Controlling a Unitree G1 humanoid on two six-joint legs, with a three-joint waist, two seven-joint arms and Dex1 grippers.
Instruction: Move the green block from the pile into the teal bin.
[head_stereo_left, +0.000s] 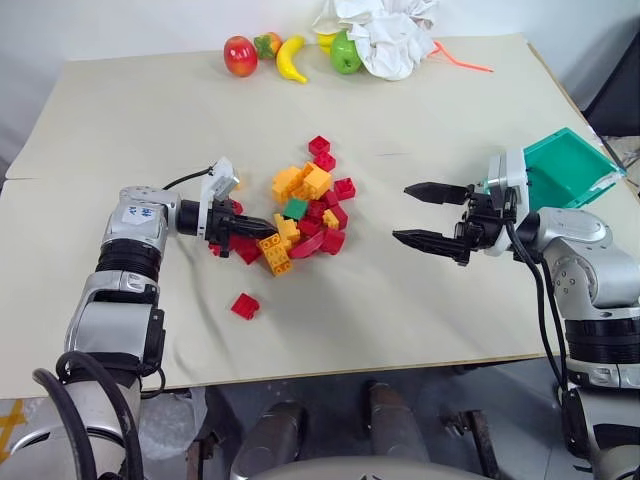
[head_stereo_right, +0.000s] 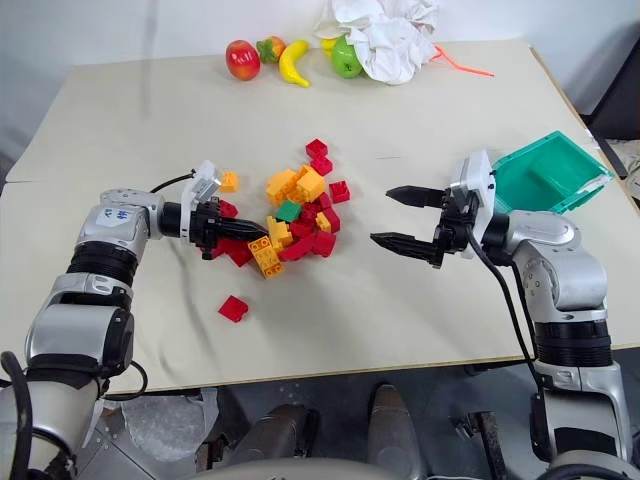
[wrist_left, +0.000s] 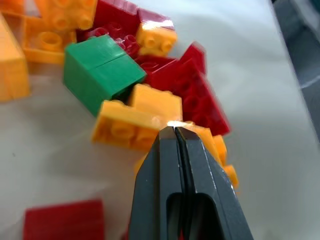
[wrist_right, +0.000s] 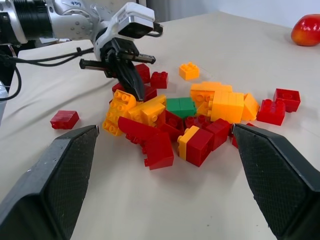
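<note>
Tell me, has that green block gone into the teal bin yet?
No, the green block sits in the pile of red and yellow bricks mid-table, well apart from the teal bin at the table's edge.

I'm working in what looks like a robot test lab. A paper-covered table (head_stereo_left: 150, 120) holds toy bricks (head_stereo_left: 300, 215), with plastic fruit (head_stereo_left: 290, 58) lined along its far edge.

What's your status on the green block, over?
Left pincer shut, empty, nosing the pile. Right pincer open, empty, near the teal bin. Green block in the pile, hemmed by red and yellow bricks.
</note>
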